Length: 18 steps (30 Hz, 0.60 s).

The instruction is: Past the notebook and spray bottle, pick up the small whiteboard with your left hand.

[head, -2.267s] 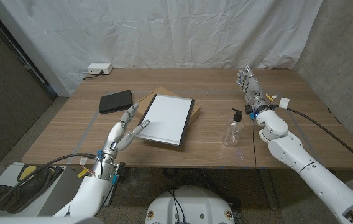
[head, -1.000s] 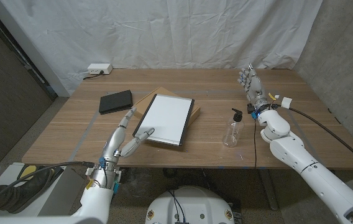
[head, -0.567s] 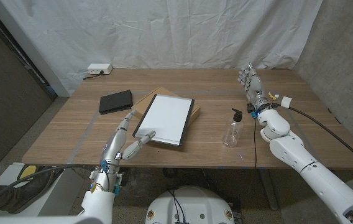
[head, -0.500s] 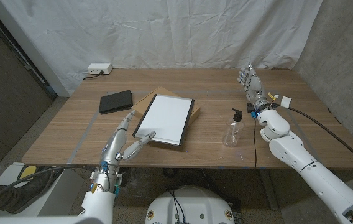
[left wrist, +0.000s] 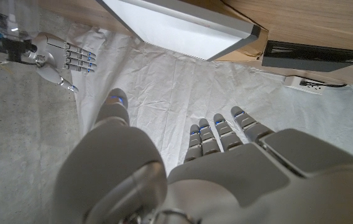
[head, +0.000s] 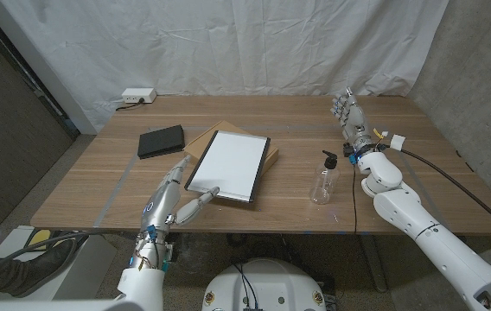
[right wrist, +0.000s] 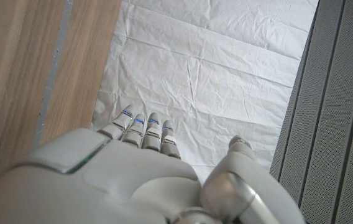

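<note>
The small whiteboard (head: 228, 163), white with a dark frame, lies mid-table on a flat brown pad (head: 204, 137); it shows too in the left wrist view (left wrist: 176, 25). My left hand (head: 175, 195) hovers at its near left corner, fingers stretched along the board's left side and thumb tip over the middle of its near edge, holding nothing; I cannot tell if it touches. The black notebook (head: 161, 140) lies left of the board. A clear spray bottle (head: 323, 180) stands to the board's right. My right hand (head: 349, 117) stands upright and open beyond the bottle, at the table's right.
A white power strip (head: 137, 96) sits at the table's far left corner, against the white cloth backdrop. A cable (head: 354, 194) runs down across the table beside the bottle. Bare wood (head: 98, 186) lies left of my left hand.
My left arm has drawn back toward the near edge. The hand slid from the whiteboard's left edge to its near left corner. The right hand has barely moved.
</note>
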Each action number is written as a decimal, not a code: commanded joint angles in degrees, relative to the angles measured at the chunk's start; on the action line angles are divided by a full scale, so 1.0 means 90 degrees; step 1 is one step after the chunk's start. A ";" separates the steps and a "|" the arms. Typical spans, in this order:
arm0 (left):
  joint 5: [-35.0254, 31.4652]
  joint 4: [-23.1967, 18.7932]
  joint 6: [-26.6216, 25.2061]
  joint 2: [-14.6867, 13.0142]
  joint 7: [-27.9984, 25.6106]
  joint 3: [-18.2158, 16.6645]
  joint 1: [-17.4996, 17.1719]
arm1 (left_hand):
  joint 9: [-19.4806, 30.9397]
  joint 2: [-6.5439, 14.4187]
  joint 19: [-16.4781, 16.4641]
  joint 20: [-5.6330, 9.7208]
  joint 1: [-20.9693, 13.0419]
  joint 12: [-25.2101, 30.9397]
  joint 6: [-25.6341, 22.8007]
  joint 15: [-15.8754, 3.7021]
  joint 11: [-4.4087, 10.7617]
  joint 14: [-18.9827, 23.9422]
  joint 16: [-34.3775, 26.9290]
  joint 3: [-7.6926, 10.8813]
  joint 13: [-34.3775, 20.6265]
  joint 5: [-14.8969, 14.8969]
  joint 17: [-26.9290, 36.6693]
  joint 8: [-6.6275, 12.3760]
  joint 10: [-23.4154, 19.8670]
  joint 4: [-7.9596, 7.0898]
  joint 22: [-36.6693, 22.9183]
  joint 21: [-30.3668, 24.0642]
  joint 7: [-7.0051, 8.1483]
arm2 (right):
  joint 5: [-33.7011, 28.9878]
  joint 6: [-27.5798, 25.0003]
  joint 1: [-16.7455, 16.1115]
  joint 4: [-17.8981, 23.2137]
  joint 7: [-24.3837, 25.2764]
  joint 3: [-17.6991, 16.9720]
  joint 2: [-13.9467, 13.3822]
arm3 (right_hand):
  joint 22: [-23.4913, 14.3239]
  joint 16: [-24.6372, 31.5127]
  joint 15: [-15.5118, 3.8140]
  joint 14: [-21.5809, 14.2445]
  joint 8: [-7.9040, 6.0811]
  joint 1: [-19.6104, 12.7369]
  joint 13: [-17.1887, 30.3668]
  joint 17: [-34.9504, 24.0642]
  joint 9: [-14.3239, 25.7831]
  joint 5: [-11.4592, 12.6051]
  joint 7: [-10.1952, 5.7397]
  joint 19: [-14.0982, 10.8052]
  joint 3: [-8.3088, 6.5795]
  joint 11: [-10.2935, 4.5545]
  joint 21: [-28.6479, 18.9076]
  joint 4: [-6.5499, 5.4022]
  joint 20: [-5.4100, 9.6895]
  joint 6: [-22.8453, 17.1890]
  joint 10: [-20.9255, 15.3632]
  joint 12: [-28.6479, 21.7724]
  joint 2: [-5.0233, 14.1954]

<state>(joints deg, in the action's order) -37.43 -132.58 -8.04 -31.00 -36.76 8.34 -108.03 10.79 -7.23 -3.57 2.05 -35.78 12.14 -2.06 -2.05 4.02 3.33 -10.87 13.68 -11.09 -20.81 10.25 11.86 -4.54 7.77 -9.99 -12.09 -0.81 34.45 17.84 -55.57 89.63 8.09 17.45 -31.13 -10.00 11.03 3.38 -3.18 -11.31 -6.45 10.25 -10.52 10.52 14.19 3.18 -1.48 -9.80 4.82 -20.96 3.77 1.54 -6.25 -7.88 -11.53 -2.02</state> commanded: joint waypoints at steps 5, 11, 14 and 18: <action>-0.0667 -0.0456 -0.1372 -0.0262 -0.0045 0.0373 -0.0086 | 0.0021 -0.0022 -0.0090 0.0219 -0.0076 0.0013 -0.0030 -0.0160 0.0042 0.0086 -0.0028 -0.0022 -0.0009 -0.0072 0.0025 0.0014 -0.0054 0.0041 -0.0029 -0.0001 0.0063 | 0.0014 0.0055 0.0034 -0.0063 0.0054 -0.0020 0.0074 | -0.0038 0.0021 0.0007 -0.0037 -0.0021 -0.0052 0.0019 -0.0017 0.0036 -0.0002 -0.0005 -0.0064 0.0025 0.0023 0.0024 0.0020 0.0005 -0.0059 -0.0057 -0.0050 0.0002; -0.0749 -0.0563 -0.1687 -0.0378 0.0009 0.0462 -0.0083 | 0.0022 -0.0039 -0.0099 0.0224 -0.0100 0.0019 -0.0070 -0.0174 0.0080 0.0111 -0.0031 -0.0049 -0.0011 -0.0088 0.0028 0.0023 -0.0090 0.0037 -0.0030 0.0005 0.0078 | 0.0013 0.0073 0.0022 -0.0064 0.0076 -0.0034 0.0082 | -0.0038 0.0019 0.0008 -0.0037 -0.0019 -0.0052 0.0020 -0.0017 0.0036 -0.0002 -0.0004 -0.0071 0.0030 0.0018 0.0035 0.0022 0.0005 -0.0058 -0.0063 -0.0052 0.0003; -0.0821 -0.0613 -0.1879 -0.0411 0.0032 0.0532 -0.0078 | 0.0023 -0.0042 -0.0106 0.0221 -0.0105 0.0016 -0.0065 -0.0176 0.0073 0.0112 -0.0030 -0.0056 -0.0011 -0.0092 0.0029 0.0019 -0.0088 0.0036 -0.0031 0.0005 0.0074 | 0.0016 0.0071 0.0002 -0.0048 0.0090 -0.0047 0.0071 | -0.0038 0.0019 0.0007 -0.0039 -0.0017 -0.0052 0.0020 -0.0017 0.0036 -0.0001 -0.0010 -0.0074 0.0032 0.0007 0.0039 0.0022 0.0008 -0.0055 -0.0061 -0.0051 0.0003; -0.0743 -0.0605 -0.1942 -0.0438 -0.0020 0.0599 -0.0094 | 0.0023 -0.0045 -0.0107 0.0219 -0.0110 0.0015 -0.0078 -0.0182 0.0091 0.0114 -0.0029 -0.0064 -0.0012 -0.0097 0.0030 0.0022 -0.0090 0.0034 -0.0031 0.0008 0.0076 | 0.0036 0.0078 -0.0031 -0.0040 0.0098 -0.0066 0.0068 | -0.0039 0.0017 0.0014 -0.0038 -0.0017 -0.0053 0.0020 -0.0017 0.0036 -0.0001 -0.0003 -0.0077 0.0034 0.0014 0.0046 0.0024 0.0007 -0.0055 -0.0061 -0.0050 0.0004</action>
<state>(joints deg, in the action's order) -43.24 -136.84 -20.98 -33.79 -36.92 11.99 -108.66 10.79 -7.68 -4.21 2.05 -36.23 12.14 -2.37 -2.06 4.63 3.92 -10.87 13.44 -11.08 -21.26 10.25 11.86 -5.17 8.01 -9.99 -12.09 -0.51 34.56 18.40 -55.36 89.17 8.66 17.18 -30.57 -10.28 11.03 3.38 -3.18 -11.31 -6.45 10.25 -10.52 10.52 14.19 3.18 -1.48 -9.64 4.82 -20.74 3.93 1.54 -6.25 -7.88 -11.53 -2.02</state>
